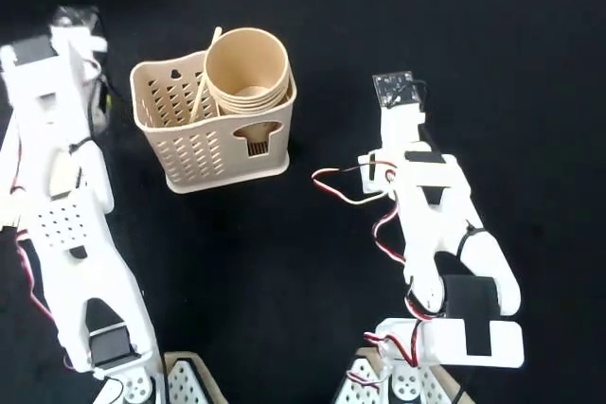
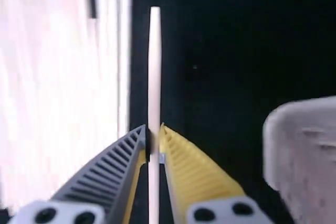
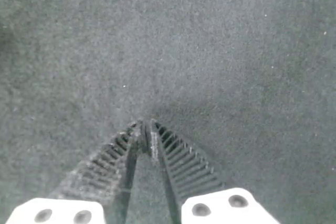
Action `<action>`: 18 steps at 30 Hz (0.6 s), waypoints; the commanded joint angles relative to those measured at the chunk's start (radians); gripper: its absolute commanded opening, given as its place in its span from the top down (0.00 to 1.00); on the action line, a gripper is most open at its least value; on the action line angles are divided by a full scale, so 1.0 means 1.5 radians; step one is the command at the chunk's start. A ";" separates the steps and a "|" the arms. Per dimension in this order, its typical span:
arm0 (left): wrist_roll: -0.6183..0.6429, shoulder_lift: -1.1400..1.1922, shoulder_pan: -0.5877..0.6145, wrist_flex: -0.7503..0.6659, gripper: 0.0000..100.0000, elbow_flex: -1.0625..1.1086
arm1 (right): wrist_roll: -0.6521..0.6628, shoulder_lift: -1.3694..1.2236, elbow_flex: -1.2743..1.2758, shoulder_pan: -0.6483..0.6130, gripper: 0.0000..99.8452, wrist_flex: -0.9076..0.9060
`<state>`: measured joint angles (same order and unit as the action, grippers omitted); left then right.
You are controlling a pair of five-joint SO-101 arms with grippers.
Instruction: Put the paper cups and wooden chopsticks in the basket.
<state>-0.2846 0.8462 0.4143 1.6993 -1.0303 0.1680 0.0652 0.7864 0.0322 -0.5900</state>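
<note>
My left tool (image 2: 153,132) is clenched on a pale, slim wooden chopstick (image 2: 154,66). It pinches the stick toward one end, so a long stretch juts past the fingertips over the black table (image 1: 284,281). In the high view that arm stands off to 9 o'clock of the beige perforated plastic basket (image 1: 189,153), not touching it. The basket sits at about 10 o'clock from the table's middle. A stack of tan paper cups (image 1: 246,68) is nested in its 3 o'clock half, and a second wooden chopstick (image 1: 202,82) leans in its 9 o'clock half. My right tool (image 3: 144,129) is clenched on nothing over bare table, out at 3 o'clock of the basket. I judge the held stick light, stiff and smooth, so it could pivot or slip between the ribbed pads. A hold nearer its middle would swing less. With this one I would carry it slowly and lower the free tip into the 9 o'clock half beside the other stick. The basket looks light enough to be nudged by a careless touch.
</note>
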 commanded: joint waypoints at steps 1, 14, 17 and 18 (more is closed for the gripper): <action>0.082 -0.123 0.015 0.042 0.97 -0.142 | 0.000 0.013 -0.004 -0.005 0.99 0.010; 0.148 -0.625 0.005 0.039 0.97 0.210 | 0.000 0.013 -0.004 -0.005 0.99 0.010; 0.147 -0.753 -0.026 0.024 0.97 0.289 | 0.000 0.013 -0.004 -0.005 0.99 0.010; 0.147 -0.790 -0.038 0.003 0.97 0.314 | 0.000 0.013 -0.003 -0.005 0.99 0.010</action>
<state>-0.0652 -0.0637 0.4173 1.7622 -0.6882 0.1680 0.0652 0.7864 0.0322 -0.5900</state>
